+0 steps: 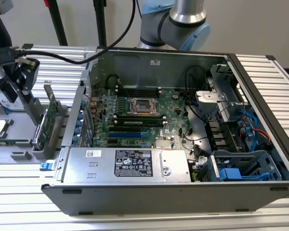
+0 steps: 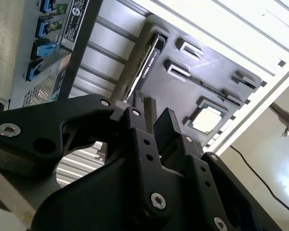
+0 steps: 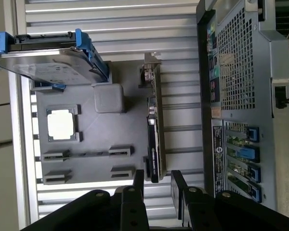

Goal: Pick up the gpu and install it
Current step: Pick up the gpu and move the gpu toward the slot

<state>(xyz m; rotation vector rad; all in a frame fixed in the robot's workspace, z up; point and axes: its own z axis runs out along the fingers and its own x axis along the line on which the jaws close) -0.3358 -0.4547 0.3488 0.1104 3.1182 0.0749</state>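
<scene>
The gpu [image 1: 49, 119] stands on edge in a slot of the grey holder tray [image 1: 20, 137], just outside the open computer case on the exterior view's left. Its green board faces the case and its silver bracket [image 1: 48, 94] points up. In the first wrist view the gpu [image 3: 154, 139] appears edge-on, and in the second wrist view the gpu [image 2: 147, 65] is a thin dark strip. My gripper [image 1: 32, 103] hangs over the card's near end. The gripper [image 3: 157, 186] is open, its two black fingers [image 3: 137, 185] spread to either side of the card's line, holding nothing.
The open computer case [image 1: 260, 96] holds the green motherboard [image 1: 144, 115] and a silver power supply [image 1: 130, 163] along its front. On the tray sit a silver hard drive with blue rails [image 3: 48, 57] and a square processor chip [image 3: 61, 124]. Ribbed aluminium table [image 1: 33, 178] surrounds everything.
</scene>
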